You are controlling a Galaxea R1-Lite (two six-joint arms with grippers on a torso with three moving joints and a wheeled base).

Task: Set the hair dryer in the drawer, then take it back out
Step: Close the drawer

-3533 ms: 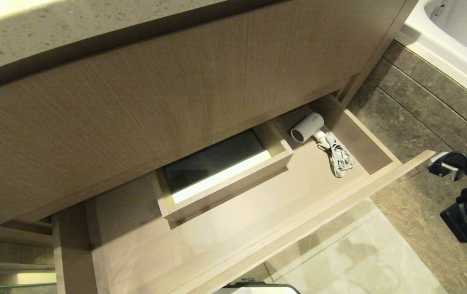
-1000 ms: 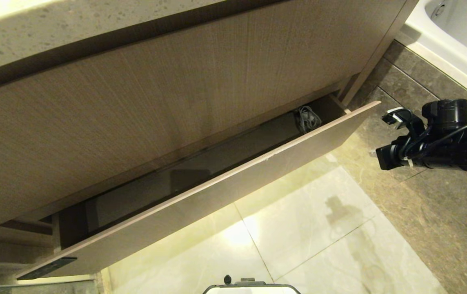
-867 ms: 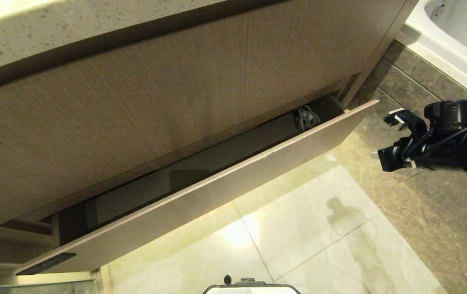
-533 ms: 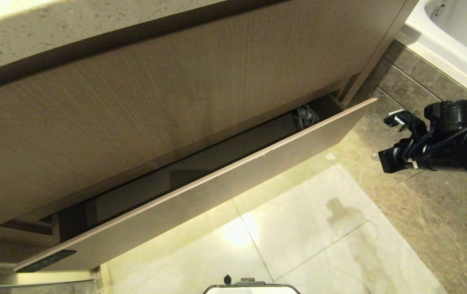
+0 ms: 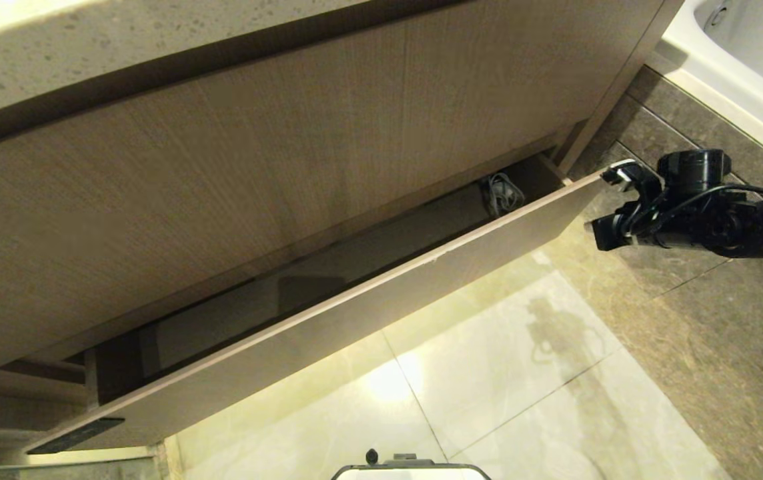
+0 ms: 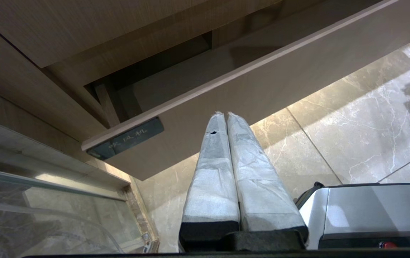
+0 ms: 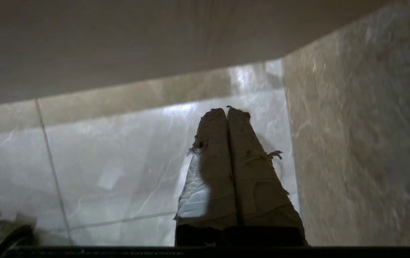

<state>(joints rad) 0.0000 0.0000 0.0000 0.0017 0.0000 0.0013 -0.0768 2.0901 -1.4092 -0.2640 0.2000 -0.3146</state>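
The drawer (image 5: 368, 300) stands almost shut, its plain light-brown front tilted out and leaving a narrow dark gap. Through the right end of that gap shows the hair dryer's coiled cord (image 5: 501, 190); the barrel is hidden inside. My right gripper (image 5: 621, 177) is shut and holds nothing, just beside the right end of the drawer front. In the right wrist view its taped fingers (image 7: 212, 161) are pressed together over the floor, below the drawer front (image 7: 119, 46). My left gripper (image 6: 225, 114) is shut and empty, parked low before the drawer's left end (image 6: 262, 86).
A taller wood panel (image 5: 255, 167) and a stone countertop (image 5: 88, 47) rise above the drawer. A white bathtub (image 5: 741, 73) borders the dark floor tiles (image 5: 721, 320) on the right. Pale marble floor (image 5: 501, 373) lies in front, with my base (image 5: 408, 470) at the near edge.
The drawer, wide open with the hair dryer in full view 3.5 s ago, is now pushed in to a narrow gap. In the last second my right gripper moved toward the drawer's right end.
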